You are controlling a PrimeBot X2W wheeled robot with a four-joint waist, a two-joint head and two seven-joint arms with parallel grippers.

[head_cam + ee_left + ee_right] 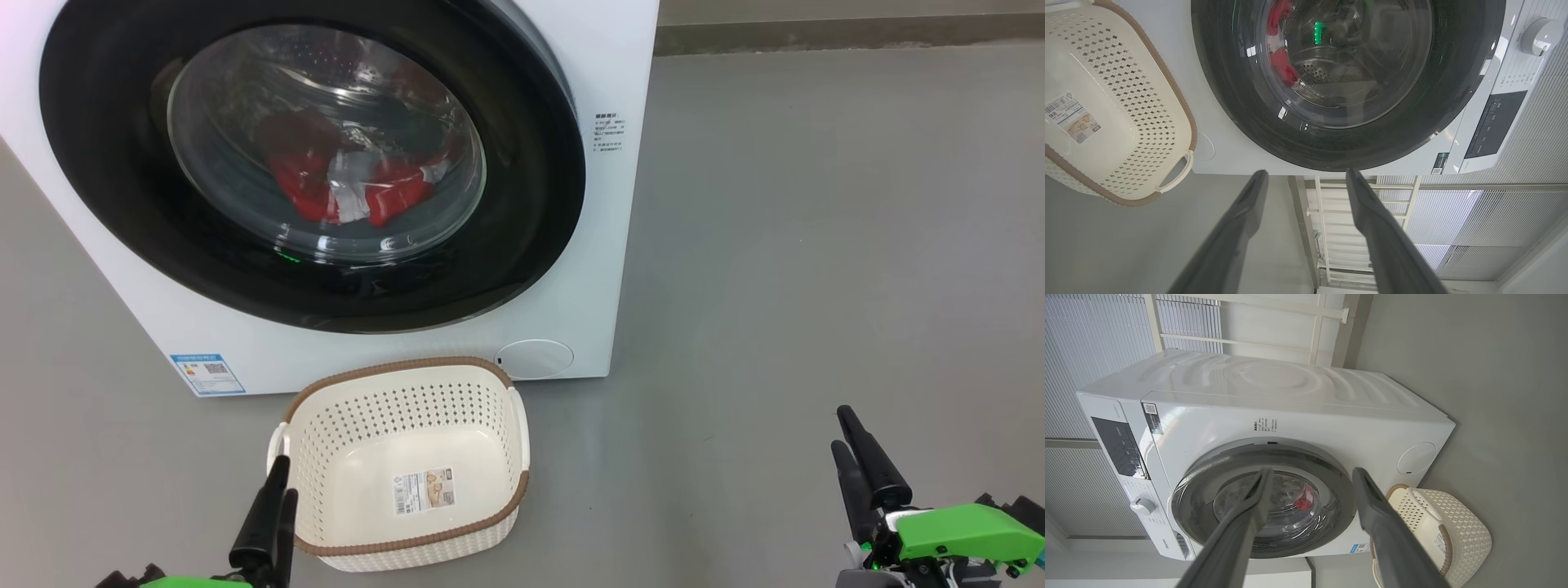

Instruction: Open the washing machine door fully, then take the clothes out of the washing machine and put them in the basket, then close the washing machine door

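The washing machine [620, 245] stands at the upper left of the head view. Its door [106, 163] covers the drum opening, and its right edge seems to stand slightly off the front. Red and white clothes [351, 184] lie inside behind the glass. The basket [408, 364] sits upright on the floor just in front of the machine, holding no clothes. My left gripper [283, 478] is open beside the basket's near left corner. My right gripper [841, 430] is open over bare floor far to the right. The left wrist view has the door [1229, 81], clothes [1282, 65] and basket [1182, 106].
Grey floor [816, 245] spreads wide to the right of the machine. A round white flap [535, 358] sits low on the machine's front. A knob [1541, 36] and dark control panel [1494, 124] are on the machine's top strip. A white frame [1327, 330] and slatted wall stand behind.
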